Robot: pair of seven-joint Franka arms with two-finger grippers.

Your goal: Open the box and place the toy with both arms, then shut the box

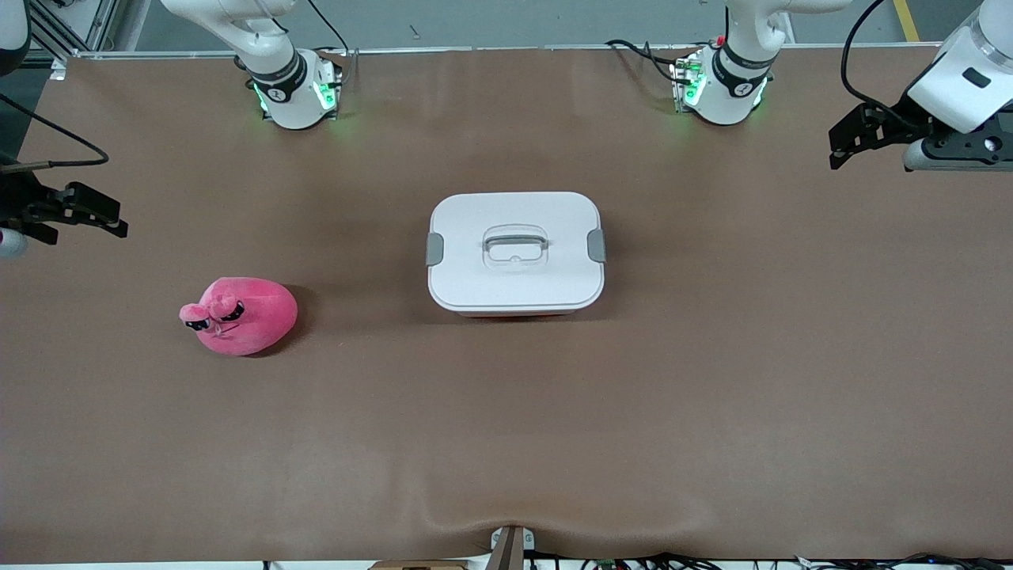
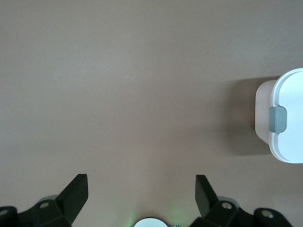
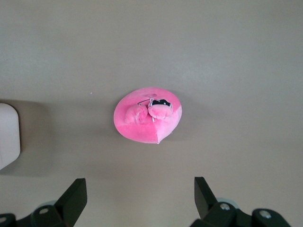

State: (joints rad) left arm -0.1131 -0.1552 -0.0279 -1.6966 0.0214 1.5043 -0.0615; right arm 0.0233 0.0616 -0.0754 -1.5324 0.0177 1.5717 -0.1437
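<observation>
Brown covering stretched over the whole tabletop point(image 1: 506, 443). Near its middle sat the box point(image 1: 515, 252), its white lid point(image 1: 514, 237) on and a grey clip point(image 1: 434, 248) at each short end, the recessed handle point(image 1: 515, 243) lying flat in the top. The toy point(image 1: 241, 314), a hot-pink plush, rested on the tabletop toward the right arm's end, well apart from the box and slightly nearer to the front camera.

At the right arm's end, the right hand point(image 1: 107, 218) hung over the tabletop's edge, its fingers point(image 3: 75, 198) spread wide and holding nothing; its wrist view looked down on the toy point(image 3: 147, 121). Over the left arm's end hung the left hand point(image 1: 848, 142), its fingers point(image 2: 78, 191) likewise spread and empty, with one clipped end of the box point(image 2: 284, 116) in its wrist view.
</observation>
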